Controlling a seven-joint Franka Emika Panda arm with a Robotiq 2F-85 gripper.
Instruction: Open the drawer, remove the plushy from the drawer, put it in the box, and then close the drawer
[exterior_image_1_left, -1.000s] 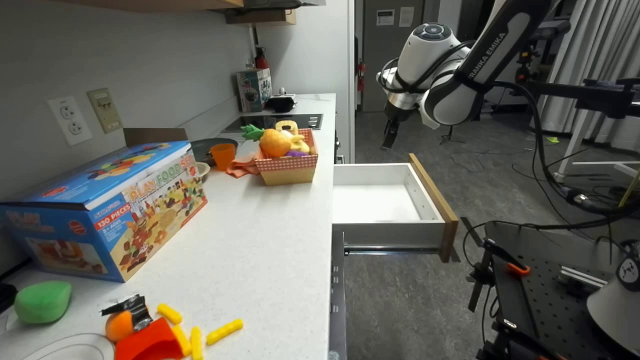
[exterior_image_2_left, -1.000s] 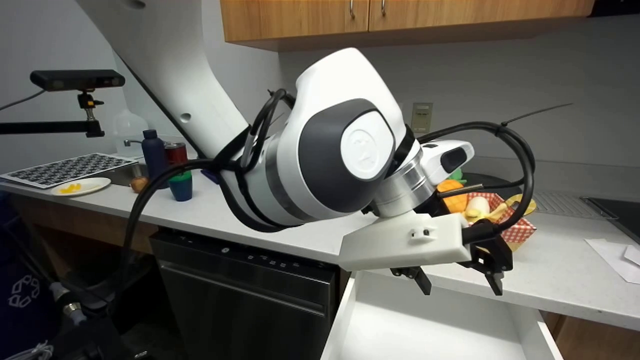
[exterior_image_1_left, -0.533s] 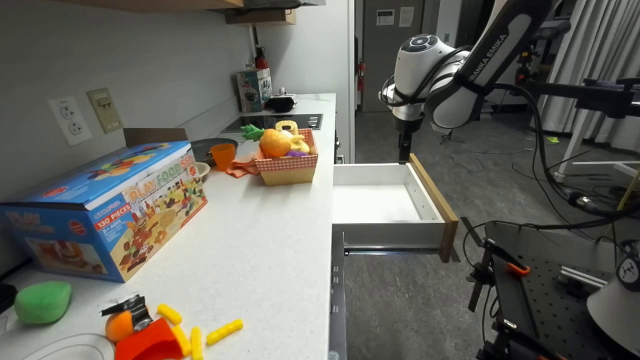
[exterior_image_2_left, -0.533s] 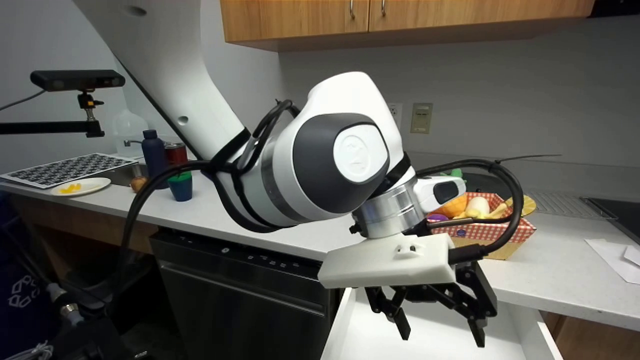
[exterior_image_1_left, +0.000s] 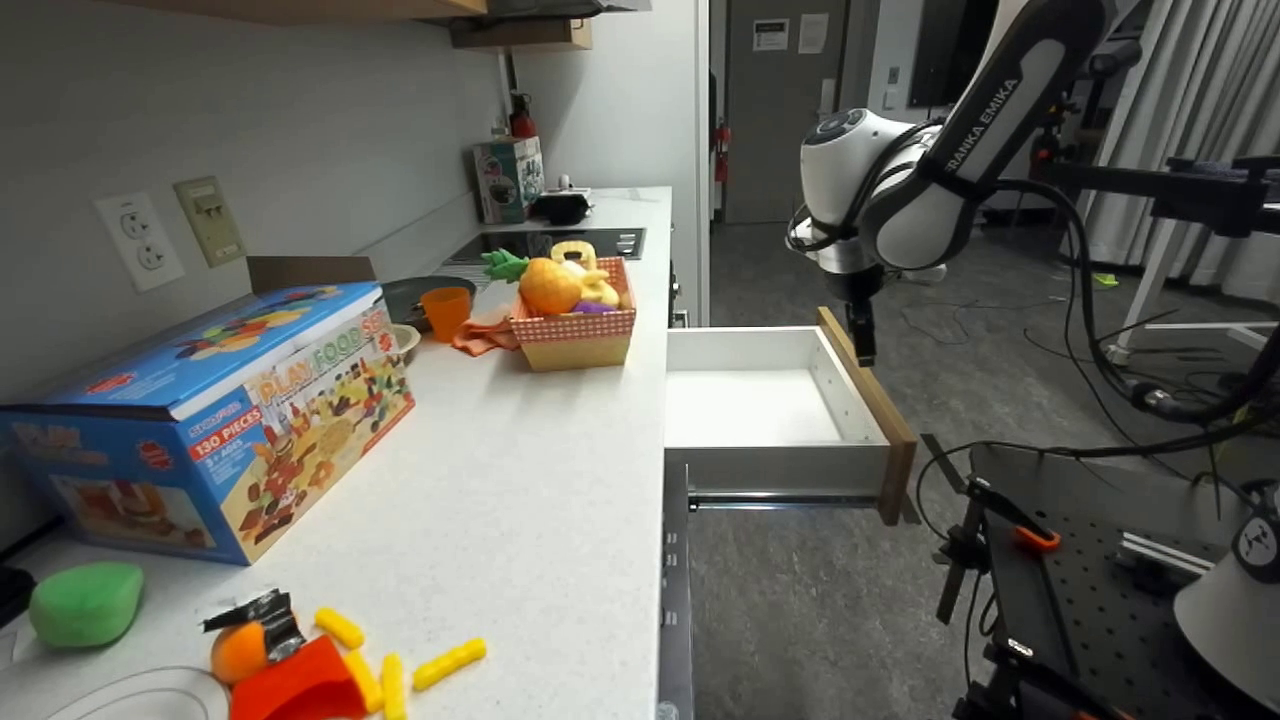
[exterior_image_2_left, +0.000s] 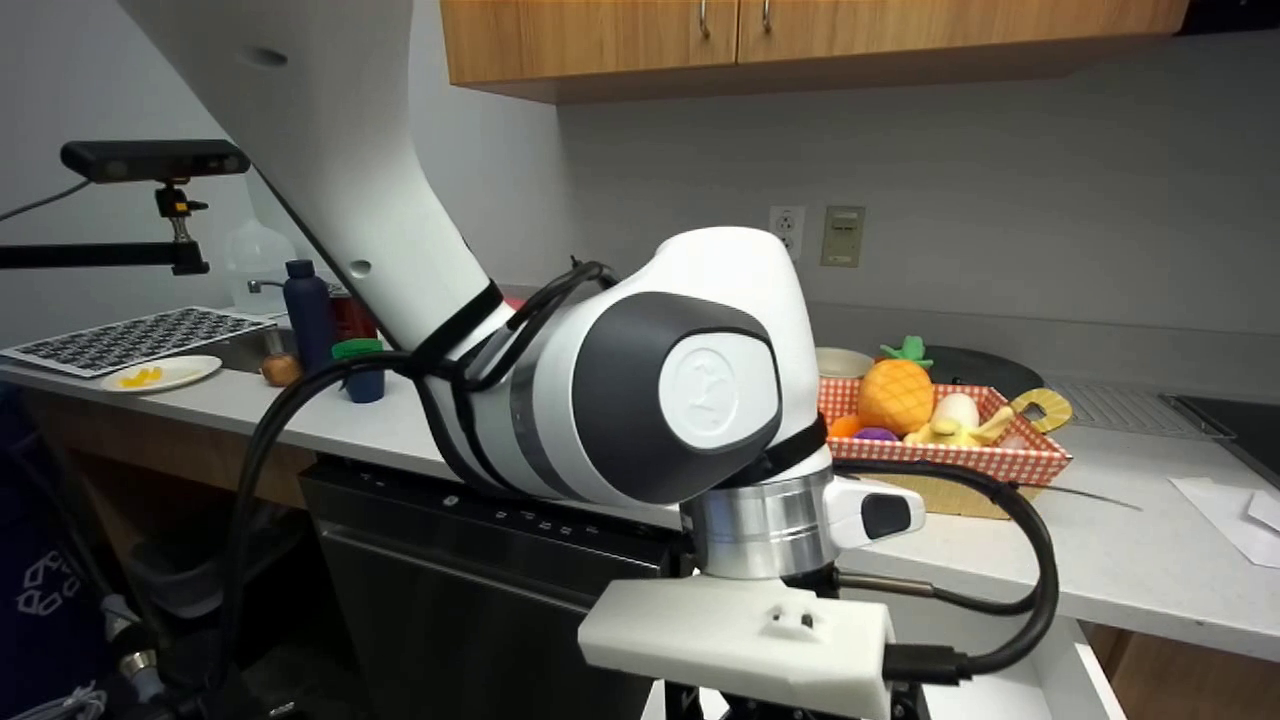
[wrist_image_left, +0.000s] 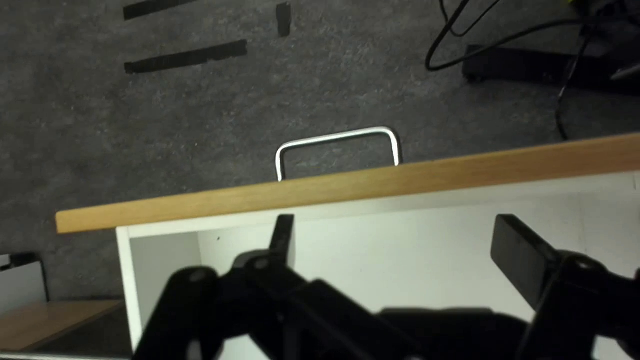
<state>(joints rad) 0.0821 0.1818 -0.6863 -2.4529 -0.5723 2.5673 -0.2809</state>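
The plushy (exterior_image_1_left: 549, 288) rests in the box (exterior_image_1_left: 577, 354); the gripper (wrist_image_left: 394, 227) hangs spread wide by the drawer (exterior_image_1_left: 780, 463)

In an exterior view, the box, a tan basket with a red checked lining, stands on the white counter (exterior_image_1_left: 540, 480) just above and left of the frame's centre. The orange plushy lies in it, green top toward the left, among yellow toys (exterior_image_1_left: 600, 290). The drawer juts out from the counter right of centre, white inside showing. The gripper points down, seemingly close to the far part of its wooden front (exterior_image_1_left: 884, 410); whether they touch cannot be told. A blue carton (exterior_image_1_left: 300, 430) fills much of the left side, and yellow sticks (exterior_image_1_left: 450, 664) lie scattered at the lower left.

In an exterior view, the arm (exterior_image_2_left: 660, 400) takes up the middle. The plushy shows in the box right of centre, green top up, next to a white egg-shaped toy (exterior_image_2_left: 957, 410). The bottom edge of the frame cuts off both the gripper and the drawer.

In the wrist view, two black fingers (wrist_image_left: 283, 234) reach in from the bottom and stand far apart, the drawer's white inside visible between them. The metal handle (wrist_image_left: 335, 138) sits just above centre.
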